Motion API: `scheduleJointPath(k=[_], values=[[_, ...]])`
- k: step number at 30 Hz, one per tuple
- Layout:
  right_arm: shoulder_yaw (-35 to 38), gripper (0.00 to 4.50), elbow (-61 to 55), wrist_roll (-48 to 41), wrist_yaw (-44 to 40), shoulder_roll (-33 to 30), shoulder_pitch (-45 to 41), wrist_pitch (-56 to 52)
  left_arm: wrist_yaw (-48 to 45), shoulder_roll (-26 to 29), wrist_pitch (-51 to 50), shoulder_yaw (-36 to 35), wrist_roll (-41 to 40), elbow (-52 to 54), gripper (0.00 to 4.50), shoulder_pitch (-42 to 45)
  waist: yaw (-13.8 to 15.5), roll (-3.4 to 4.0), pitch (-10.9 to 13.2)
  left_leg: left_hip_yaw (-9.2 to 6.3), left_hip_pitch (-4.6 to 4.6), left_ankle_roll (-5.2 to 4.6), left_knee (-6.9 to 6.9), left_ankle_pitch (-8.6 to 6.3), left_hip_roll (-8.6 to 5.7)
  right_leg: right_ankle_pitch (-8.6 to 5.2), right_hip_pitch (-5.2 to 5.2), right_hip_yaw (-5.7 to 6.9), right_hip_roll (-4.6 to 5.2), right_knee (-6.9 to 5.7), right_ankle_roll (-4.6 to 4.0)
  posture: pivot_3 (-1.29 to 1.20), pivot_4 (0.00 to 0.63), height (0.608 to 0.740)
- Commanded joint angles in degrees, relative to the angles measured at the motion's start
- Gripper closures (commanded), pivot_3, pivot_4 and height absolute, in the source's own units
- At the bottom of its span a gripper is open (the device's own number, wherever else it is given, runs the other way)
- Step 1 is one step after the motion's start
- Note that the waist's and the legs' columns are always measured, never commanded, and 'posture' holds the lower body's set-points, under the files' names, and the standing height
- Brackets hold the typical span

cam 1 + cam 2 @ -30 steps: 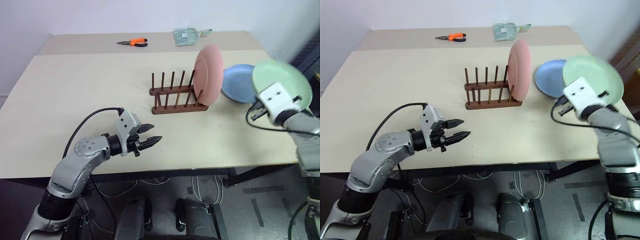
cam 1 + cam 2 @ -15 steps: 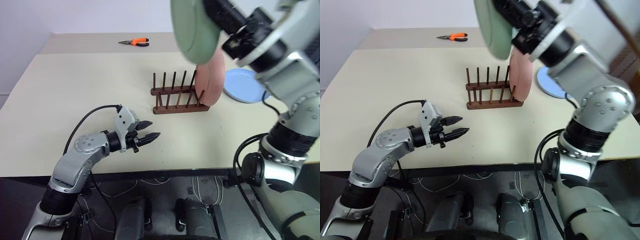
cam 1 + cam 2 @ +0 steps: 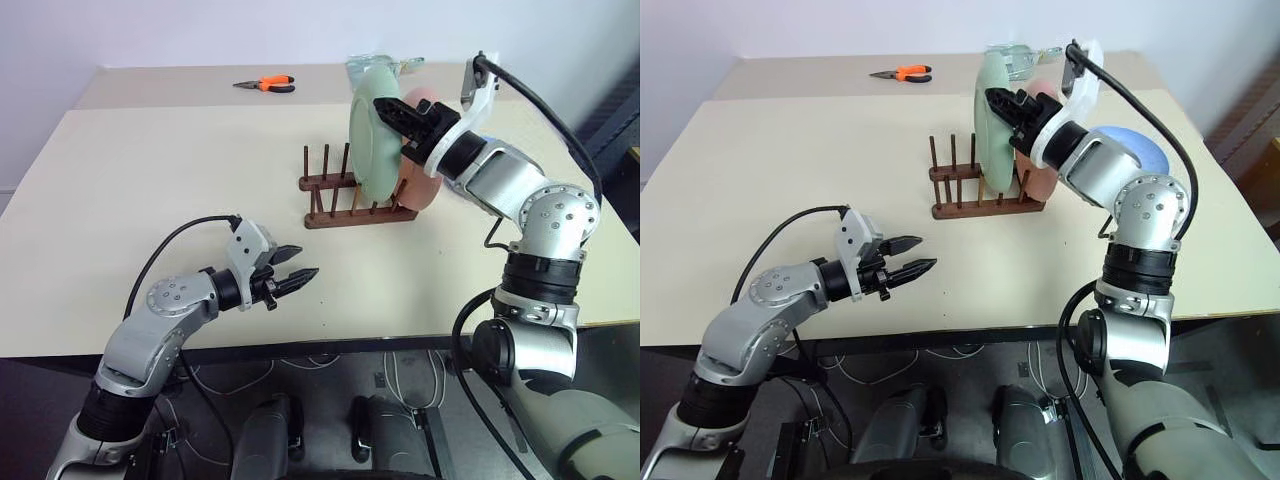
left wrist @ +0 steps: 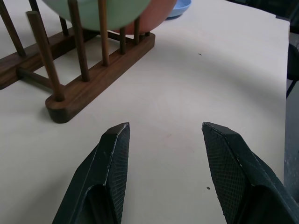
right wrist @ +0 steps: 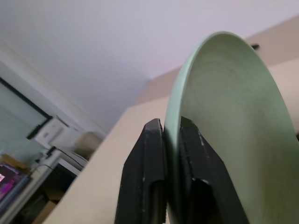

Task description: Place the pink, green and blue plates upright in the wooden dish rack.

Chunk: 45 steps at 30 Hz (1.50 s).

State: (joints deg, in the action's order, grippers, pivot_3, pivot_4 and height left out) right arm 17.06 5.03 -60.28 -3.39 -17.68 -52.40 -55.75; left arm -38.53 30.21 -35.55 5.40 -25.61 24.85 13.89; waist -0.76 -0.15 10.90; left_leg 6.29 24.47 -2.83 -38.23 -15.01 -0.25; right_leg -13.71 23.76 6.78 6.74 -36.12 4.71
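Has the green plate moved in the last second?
Yes. The green plate went from the table's right edge, beside the blue plate, left to the rack, now upright by the pink plate.

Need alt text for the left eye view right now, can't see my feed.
The right hand grips a pale green plastic plate upright at the dark wooden peg rack, beside the pink plate already standing there. The left hand hovers open over the beige table.

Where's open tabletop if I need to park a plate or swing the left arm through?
The widest bare patch of the table runs from the wooden dish rack toward the robot's left, between the orange pliers and the open left gripper. It is crowded at the rack's right end: green plate in the right gripper, pink plate, blue plate.
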Motion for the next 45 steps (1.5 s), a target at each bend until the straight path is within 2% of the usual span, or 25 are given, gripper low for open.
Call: scheduleJointPath(k=[1,3,5,7,11,14,15,17,20,25,32,35,42,45], values=[[-2.3,2.51,-1.0,5.1,-4.3,-1.9,-2.2,3.9,-0.1,0.2,0.6,-1.1,-0.4,1.6,1.99,0.7,0.0,0.0,0.0,0.0,0.0,0.0,0.0,0.0,0.0,0.0,0.01,0.0,0.0,0.0,0.0,0.0,0.15,0.74],[-8.4,1.54,-5.2,14.1,-10.0,-6.1,-0.7,10.3,-0.1,0.2,0.4,-1.2,-0.4,1.6,1.99,0.7,0.0,0.01,0.0,0.01,0.01,0.0,0.0,0.0,0.0,0.0,0.02,-0.01,-0.01,0.0,0.01,0.0,0.15,0.74],[-12.1,1.54,-9.0,21.5,-15.1,-11.0,0.8,16.8,0.0,0.4,0.3,-1.3,-0.5,1.9,1.99,0.5,0.2,0.01,0.0,0.02,0.03,0.0,0.0,0.0,-0.01,-0.01,0.05,-0.02,0.0,0.0,0.02,0.0,0.15,0.74],[-11.2,1.54,-12.6,24.0,-19.3,-14.9,2.3,21.2,0.2,0.5,0.2,-1.6,-0.6,2.3,1.99,0.2,0.2,0.0,0.0,0.01,0.05,-0.02,0.0,-0.02,-0.02,-0.03,0.07,-0.01,0.0,0.02,0.05,0.0,0.15,0.74],[1.3,1.54,-13.2,19.0,-23.4,-22.4,4.4,20.8,0.1,0.9,0.3,-2.2,-0.7,2.8,1.99,-0.8,0.3,-0.02,0.0,0.01,0.04,-0.02,0.0,-0.02,-0.01,-0.03,0.04,-0.02,0.04,0.03,0.05,0.0,0.15,0.74],[2.5,0.66,-9.3,25.6,-26.2,-29.1,10.0,23.2,-0.2,0.9,0.5,-2.0,-0.6,2.3,1.99,-0.8,0.7,-0.08,0.0,-0.01,-0.01,-0.02,0.0,-0.02,-0.01,-0.03,-0.06,0.01,0.07,0.09,0.05,0.0,0.15,0.74],[1.0,0.16,-7.8,28.3,-27.7,-31.1,12.5,24.3,-0.4,0.8,0.7,-1.7,-0.5,1.9,1.99,-0.5,0.7,-0.12,0.0,-0.02,-0.03,-0.03,0.0,-0.03,0.0,-0.03,-0.08,0.02,0.07,0.12,0.05,0.0,0.15,0.74],[-3.2,0.07,-5.3,33.7,-30.5,-33.3,16.2,28.0,-0.9,0.6,1.0,-1.1,-0.3,1.1,1.99,0.3,0.5,-0.12,0.0,-0.01,-0.09,-0.04,0.0,-0.04,0.01,-0.03,-0.15,0.02,0.07,0.15,0.04,0.0,0.15,0.74],[-11.2,0.07,2.6,43.8,-32.5,-33.4,17.8,36.0,-1.5,0.2,1.8,-0.3,0.5,-0.6,1.99,2.1,-0.3,-0.06,0.0,0.04,-0.13,0.0,0.0,-0.01,0.03,-0.02,-0.1,-0.07,0.05,0.06,0.03,0.0,0.15,0.74],[-22.1,0.07,24.9,58.6,-30.9,-29.7,12.7,50.4,-1.8,0.0,2.3,0.0,0.7,-1.7,1.99,2.9,-0.2,-0.03,0.0,0.09,-0.11,0.03,-0.02,0.03,0.04,-0.02,-0.04,-0.11,0.01,0.01,0.03,0.0,0.15,0.74],[-27.5,0.07,57.4,69.4,-23.5,-23.0,-0.8,63.3,-1.5,0.1,2.2,0.2,1.2,-0.7,1.99,2.1,0.0,-0.02,0.0,0.1,-0.1,0.06,-0.03,0.05,0.03,-0.03,-0.07,-0.09,-0.04,0.05,0.04,0.0,0.15,0.74],[-27.4,0.86,64.2,71.2,-20.0,-22.0,-4.0,65.1,-0.9,0.1,1.7,-0.4,1.1,0.0,1.99,1.5,0.0,-0.02,0.0,0.06,-0.11,0.07,-0.03,0.05,0.04,-0.03,-0.14,-0.06,-0.02,0.08,0.04,0.0,0.15,0.74],[-24.7,4.37,66.9,71.0,-19.2,-22.2,-5.2,68.5,-0.1,0.6,1.2,-1.1,0.9,1.8,1.99,-0.2,-0.3,-0.01,0.0,0.01,-0.17,0.15,-0.03,0.1,0.05,-0.03,-0.21,-0.05,-0.03,0.08,0.04,0.0,0.15,0.74],[-22.1,4.44,63.1,70.1,-16.0,-24.0,-5.0,72.0,0.0,0.8,1.1,-1.2,0.8,1.9,1.99,-0.3,-0.3,0.01,0.0,0.0,-0.2,0.17,-0.03,0.1,0.05,-0.03,-0.23,-0.05,-0.04,0.07,0.04,0.0,0.15,0.74]])
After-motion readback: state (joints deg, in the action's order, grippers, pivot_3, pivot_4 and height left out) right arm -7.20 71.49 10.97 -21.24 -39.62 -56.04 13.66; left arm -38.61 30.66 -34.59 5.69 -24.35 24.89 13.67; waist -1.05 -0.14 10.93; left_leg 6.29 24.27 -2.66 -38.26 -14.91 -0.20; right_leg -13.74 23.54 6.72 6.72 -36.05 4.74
